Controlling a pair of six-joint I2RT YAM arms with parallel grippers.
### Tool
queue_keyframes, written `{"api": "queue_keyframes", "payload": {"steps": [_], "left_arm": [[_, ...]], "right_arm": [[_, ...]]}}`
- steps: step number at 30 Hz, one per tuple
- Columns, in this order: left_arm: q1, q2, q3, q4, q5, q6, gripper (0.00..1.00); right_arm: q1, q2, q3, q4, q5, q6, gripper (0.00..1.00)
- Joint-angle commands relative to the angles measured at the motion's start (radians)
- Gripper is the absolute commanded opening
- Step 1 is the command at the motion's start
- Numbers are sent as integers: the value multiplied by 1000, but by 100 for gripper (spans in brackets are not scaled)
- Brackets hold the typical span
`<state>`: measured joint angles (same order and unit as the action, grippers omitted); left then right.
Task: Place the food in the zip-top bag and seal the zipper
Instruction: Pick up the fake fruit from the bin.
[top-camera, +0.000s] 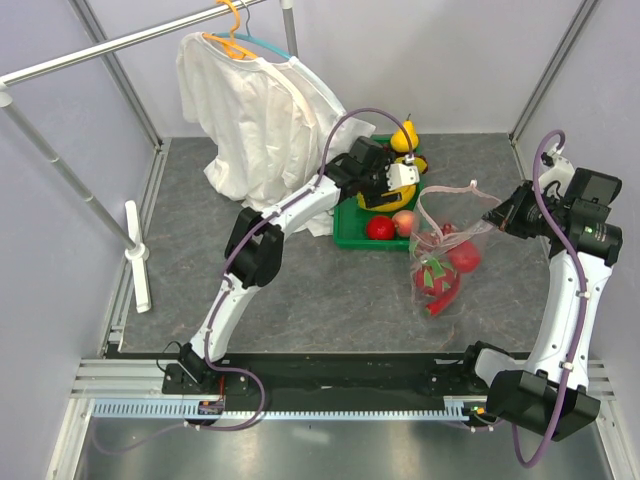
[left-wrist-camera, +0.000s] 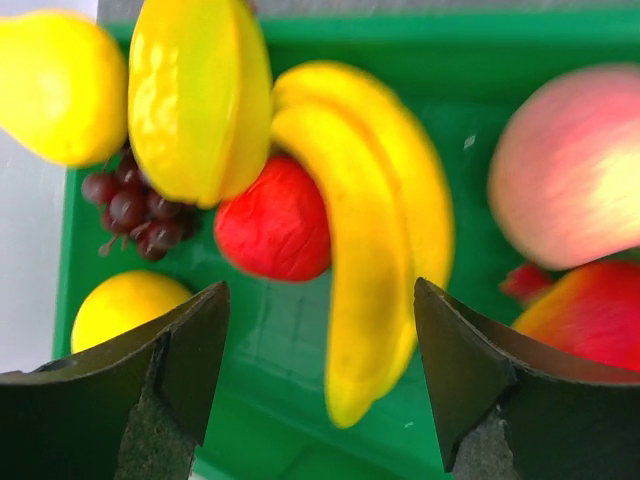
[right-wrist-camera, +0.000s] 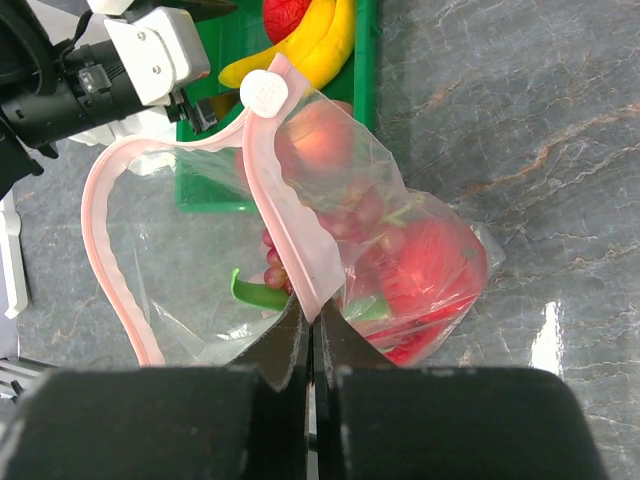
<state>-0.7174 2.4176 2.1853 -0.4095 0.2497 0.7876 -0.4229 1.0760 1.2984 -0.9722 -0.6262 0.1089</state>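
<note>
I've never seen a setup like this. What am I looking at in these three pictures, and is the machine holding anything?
These are two robot arms bolted to a table. The wide picture looks down from above; the other two come from small cameras on each wrist. The left arm reaches over a green tray of toy fruit, its jaws open above the banana bunch, holding nothing. The right arm has its jaws shut on the pink zipper of a clear zip-top bag, holding its mouth open. Red and green toy food already sits inside. A white shirt hangs behind.
</note>
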Motion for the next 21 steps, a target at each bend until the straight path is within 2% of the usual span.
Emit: {"api": "queue_keyframes", "payload": {"steps": [1, 5, 11, 17, 20, 21], "left_arm": [[16, 1, -5, 41, -35, 101, 82], [35, 2, -24, 32, -18, 79, 82], [52, -18, -73, -37, 91, 114, 82], [61, 4, -42, -101, 148, 111, 82], [65, 8, -32, -115, 171, 114, 74], [65, 6, -32, -117, 183, 116, 68]], "right_arm": [[-5, -21, -11, 27, 10, 3, 0], [-5, -24, -11, 30, 8, 3, 0], [-5, -19, -10, 32, 10, 6, 0], [-5, -18, -10, 35, 11, 8, 0], [-5, -16, -7, 35, 11, 6, 0], [-5, -16, -7, 33, 13, 6, 0]]}}
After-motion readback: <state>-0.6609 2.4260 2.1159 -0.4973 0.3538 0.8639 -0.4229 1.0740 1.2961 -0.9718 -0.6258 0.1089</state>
